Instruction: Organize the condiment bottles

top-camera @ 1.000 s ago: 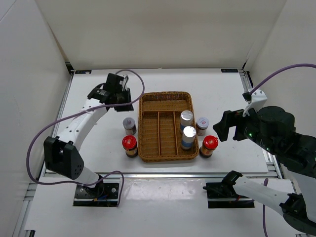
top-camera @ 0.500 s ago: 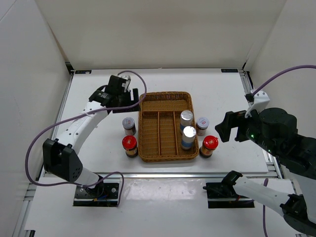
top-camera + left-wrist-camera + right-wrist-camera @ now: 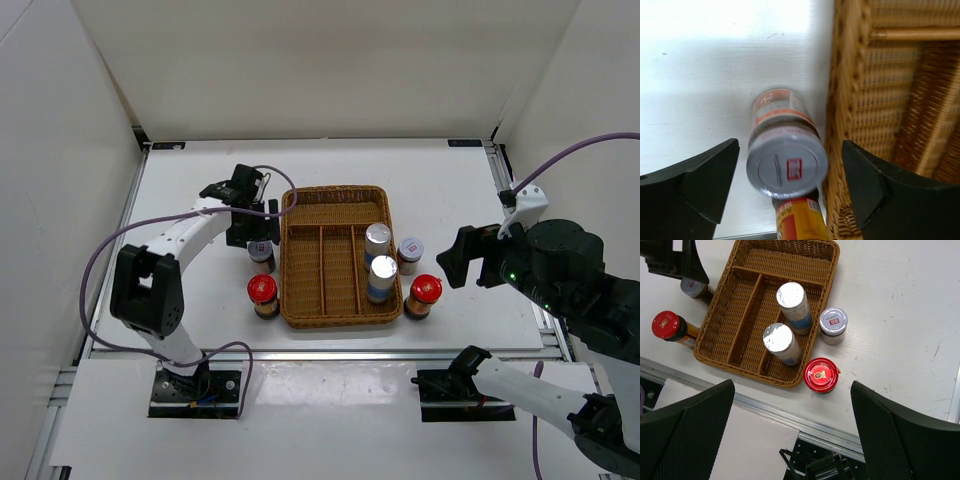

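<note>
Left gripper [image 3: 789, 145] has dropped astride round silver-lidded jar [image 3: 786, 167] beside wicker tray [image 3: 890, 100].

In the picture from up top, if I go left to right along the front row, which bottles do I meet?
Left red-capped bottle → nearer silver-capped bottle, standing in the wicker tray → right red-capped bottle.
</note>
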`<state>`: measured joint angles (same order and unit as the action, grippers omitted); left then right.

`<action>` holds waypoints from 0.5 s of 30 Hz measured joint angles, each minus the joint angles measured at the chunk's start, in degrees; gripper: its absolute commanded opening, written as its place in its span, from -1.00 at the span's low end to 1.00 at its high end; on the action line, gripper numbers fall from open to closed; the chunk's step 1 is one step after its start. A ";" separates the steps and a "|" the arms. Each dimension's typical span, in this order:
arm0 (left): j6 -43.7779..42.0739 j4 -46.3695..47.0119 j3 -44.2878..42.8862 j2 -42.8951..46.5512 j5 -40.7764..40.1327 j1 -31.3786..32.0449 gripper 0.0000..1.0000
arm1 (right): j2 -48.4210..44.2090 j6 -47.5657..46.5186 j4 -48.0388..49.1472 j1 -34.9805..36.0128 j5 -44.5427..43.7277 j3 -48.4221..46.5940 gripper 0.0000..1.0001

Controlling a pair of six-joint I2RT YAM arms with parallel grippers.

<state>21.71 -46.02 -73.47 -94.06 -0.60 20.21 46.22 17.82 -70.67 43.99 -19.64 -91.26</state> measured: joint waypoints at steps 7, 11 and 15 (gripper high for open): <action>-0.55 0.50 0.02 -4.87 1.75 -0.66 0.01 | 0.00 -0.02 -0.09 0.00 -1.07 0.00 1.00; -0.90 0.59 -0.07 -4.46 1.99 -0.76 -0.36 | 0.13 -0.04 -0.48 0.00 -1.46 -0.02 1.00; -0.87 -0.55 -0.98 -2.91 1.84 -0.72 -0.43 | 0.76 -0.20 -1.07 0.00 -1.49 -0.11 1.00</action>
<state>20.84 -46.57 -74.46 -96.97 1.23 19.49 46.98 17.63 -71.75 43.99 -21.12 -91.37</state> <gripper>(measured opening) 0.725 0.998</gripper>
